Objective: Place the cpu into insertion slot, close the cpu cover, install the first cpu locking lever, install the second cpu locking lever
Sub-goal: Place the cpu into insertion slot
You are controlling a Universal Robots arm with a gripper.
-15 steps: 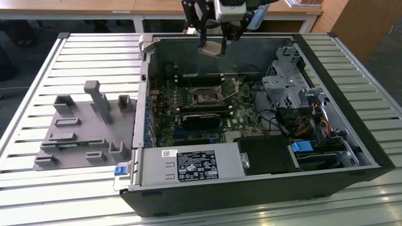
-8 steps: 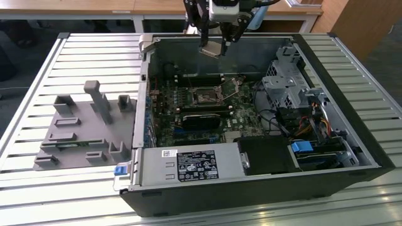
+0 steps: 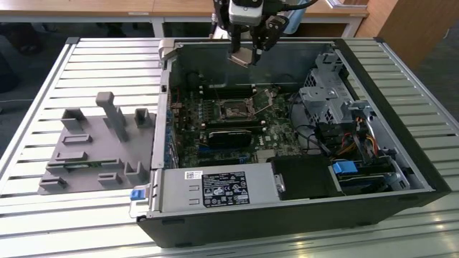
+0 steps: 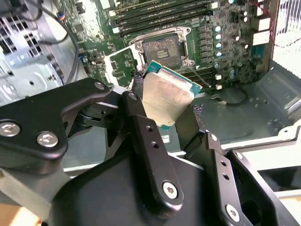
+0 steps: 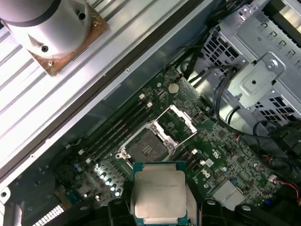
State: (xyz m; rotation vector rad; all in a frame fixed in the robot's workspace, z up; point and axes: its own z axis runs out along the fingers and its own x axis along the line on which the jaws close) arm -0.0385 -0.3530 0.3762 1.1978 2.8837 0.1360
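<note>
The cpu (image 5: 159, 190) is up in the air, pinched between the black jaws by two opposite edges. In the exterior view the cpu (image 3: 242, 57) hangs tilted, high above the insertion slot (image 3: 233, 110) and well apart from it, toward the back wall of the open computer case (image 3: 287, 215), which lies on a slatted metal surface (image 3: 107, 59).

It is a thin, flat square: a dull, brushed silver lid sits on a slightly larger green carrier whose rim shows all around. It looks light and quite stiff. The smooth lid could slip under a loose pinch, and the contact face underneath is probably easy to damage. The side edges of the carrier, where the jaws press now, seem the safest place to hold it, as both flat faces stay untouched.

In the first wrist view the insertion slot (image 5: 146, 148) is bare: a dark, finely grained pin field inside a black rim with bright metal corners. Those pins look delicate, so the chip would likely need to go down level and without sliding. The cpu cover (image 5: 184, 117), a thin silver frame with a large square cut-out, stands swung open at one edge of the slot, with green circuit board (image 5: 221, 155) showing through it. Long black memory slots (image 5: 117, 129) run just beside the slot on the two sides next to the cover's side.
</note>
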